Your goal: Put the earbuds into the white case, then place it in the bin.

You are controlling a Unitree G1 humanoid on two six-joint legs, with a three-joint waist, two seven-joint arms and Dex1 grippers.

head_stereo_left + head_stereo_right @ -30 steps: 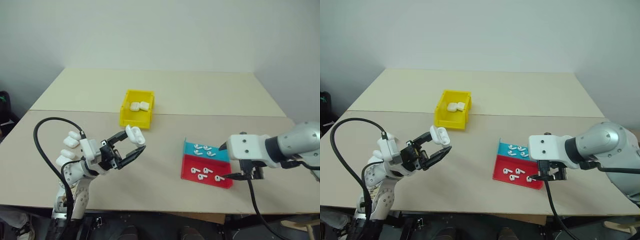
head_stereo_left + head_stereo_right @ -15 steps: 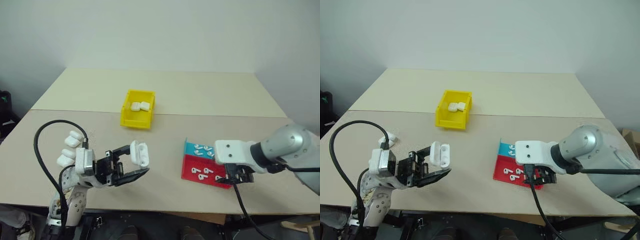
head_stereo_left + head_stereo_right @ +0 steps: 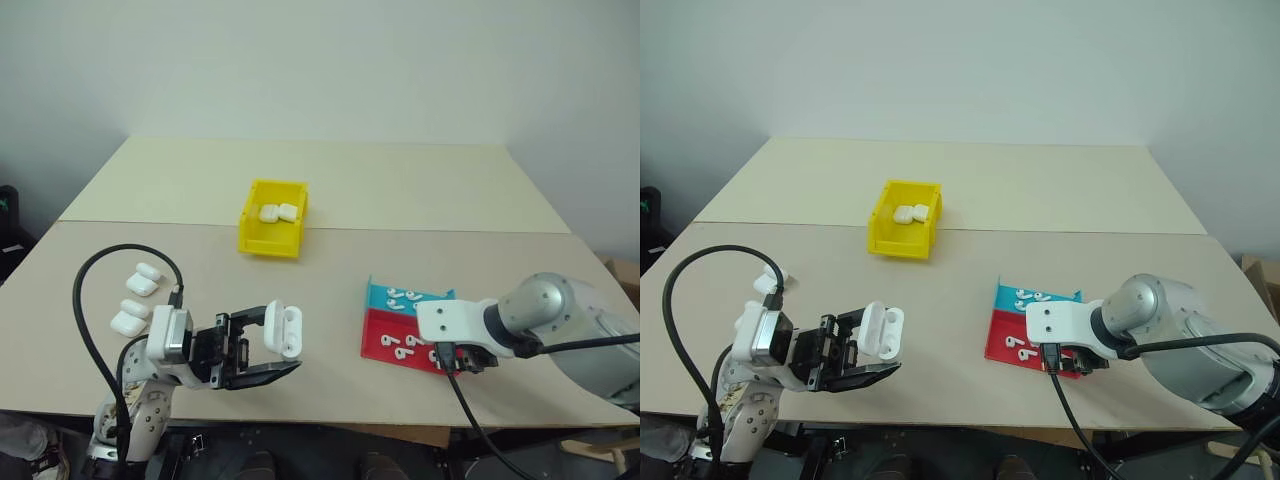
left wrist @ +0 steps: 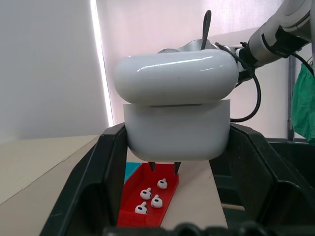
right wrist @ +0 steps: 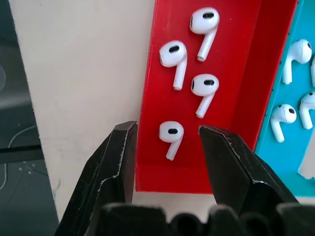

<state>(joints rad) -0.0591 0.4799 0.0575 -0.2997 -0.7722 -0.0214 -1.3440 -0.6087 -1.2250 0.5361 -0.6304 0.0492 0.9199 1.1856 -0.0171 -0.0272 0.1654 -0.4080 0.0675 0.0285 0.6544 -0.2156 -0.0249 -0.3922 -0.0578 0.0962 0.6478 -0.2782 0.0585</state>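
My left gripper (image 3: 286, 346) is shut on the white case (image 3: 281, 328), held above the table's near left. In the left wrist view the case (image 4: 176, 137) sits between the black fingers (image 4: 98, 172) with its lid hinged up. My right gripper (image 5: 165, 129) points down over the near end of the red tray section (image 5: 246, 73). It is open and straddles one of the earbuds (image 5: 171, 133) without touching it. One finger (image 5: 118, 157) stands outside the tray's edge. Several more earbuds lie on the red and teal (image 5: 290, 98) sections. The yellow bin (image 3: 268, 244) stands farther back.
Two white cases (image 3: 278, 212) lie inside the bin. Two spare cases (image 3: 137, 300) lie on the table at the left, beside the left arm's black cable (image 3: 85, 300). The red-and-teal tray (image 3: 385, 335) lies at the near right. The far half of the table (image 3: 400, 180) is bare except for part of the bin.
The right gripper has come down onto the red tray and its fingers have narrowed around one earbud. The left gripper has drawn back toward me and rolled, still holding the case.
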